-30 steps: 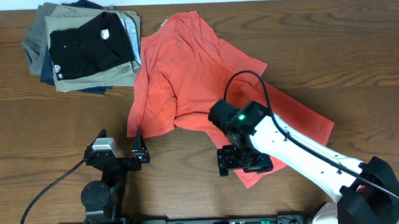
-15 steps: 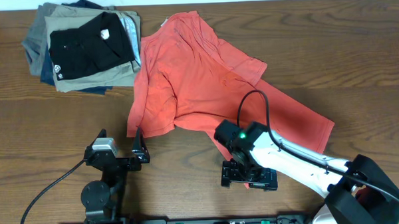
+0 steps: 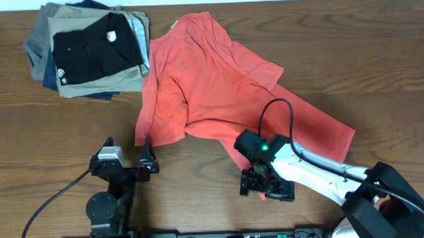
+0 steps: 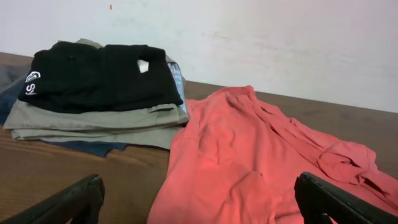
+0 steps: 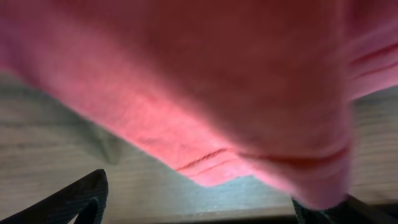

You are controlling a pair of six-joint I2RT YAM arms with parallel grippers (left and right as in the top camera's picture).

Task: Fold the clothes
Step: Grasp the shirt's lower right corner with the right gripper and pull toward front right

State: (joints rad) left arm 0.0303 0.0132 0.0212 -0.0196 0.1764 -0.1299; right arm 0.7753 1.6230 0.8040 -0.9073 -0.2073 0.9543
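Left hand (image 3: pixel 148 158): raised at the lower left of the overhead frame, fingers spread wide and empty, just beside the near-left edge of the T-shirt (image 3: pixel 211 84).
Right hand (image 3: pixel 266 190): lower centre, at the shirt's nearest corner. Its fingers stand well apart and clamp nothing, with the stitched hem (image 5: pixel 205 165) lying between them.
T-shirt: coral-red and unfolded, sprawled crumpled over the counter (image 3: pixel 379 56) from upper centre to the right, with ridges bunched through its middle.
Folded stack (image 3: pixel 62 85): upper left, a black garment (image 3: pixel 96 49) on top. It sits right by the shirt's far-left edge; whether the two touch cannot be told.
Risk: closing here may catch only a thin edge of hem, which would likely slip free on a pull. A one-sided drag could deepen the bunching, or sweep the shirt's far edge into the stack and upset it.
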